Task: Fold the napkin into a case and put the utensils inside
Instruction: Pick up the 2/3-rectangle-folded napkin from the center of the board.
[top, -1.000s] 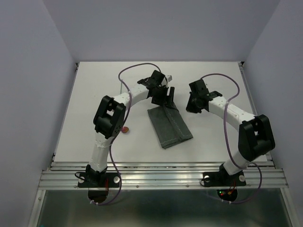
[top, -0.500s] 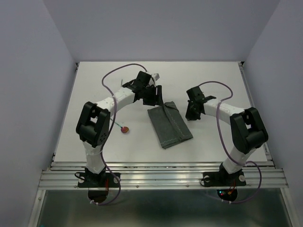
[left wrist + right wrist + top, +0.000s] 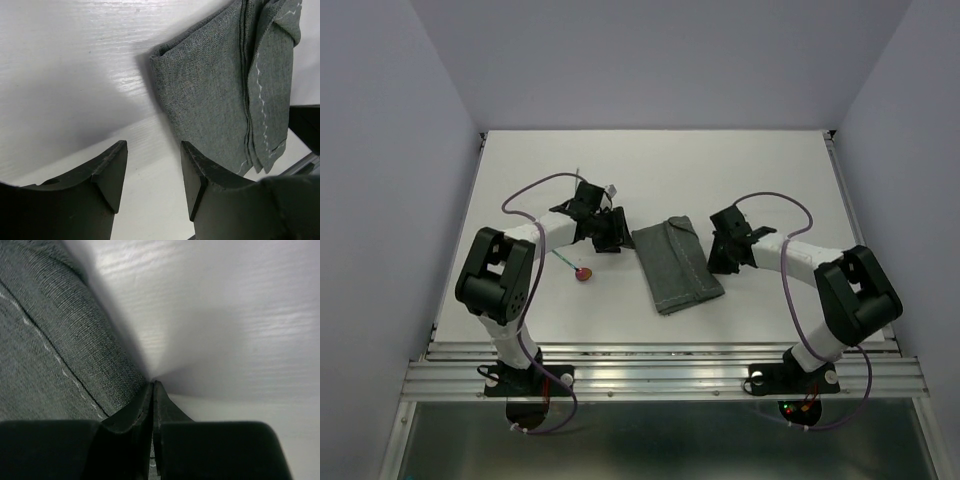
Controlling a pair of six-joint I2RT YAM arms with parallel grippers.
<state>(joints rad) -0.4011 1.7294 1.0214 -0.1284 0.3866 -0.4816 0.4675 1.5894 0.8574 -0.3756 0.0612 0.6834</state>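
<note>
The napkin lies folded into a narrow dark grey case in the middle of the table. My left gripper sits low just left of its far end and is open. In the left wrist view only bare table shows between the fingers, and the napkin lies beyond them to the right. My right gripper is shut. Its tips rest on the table against the napkin's right edge, with nothing seen between them. The spoon, red bowl and teal handle, lies left of the napkin. The other utensil's thin end shows just behind my left gripper.
The white table is walled at the back and on both sides. An aluminium rail runs along the near edge by the arm bases. Purple cables loop above each arm.
My left arm swung left and down, away from the napkin's far corner, and its jaws narrowed. More of the spoon has come into view. My right gripper moved down to the napkin's right edge.
</note>
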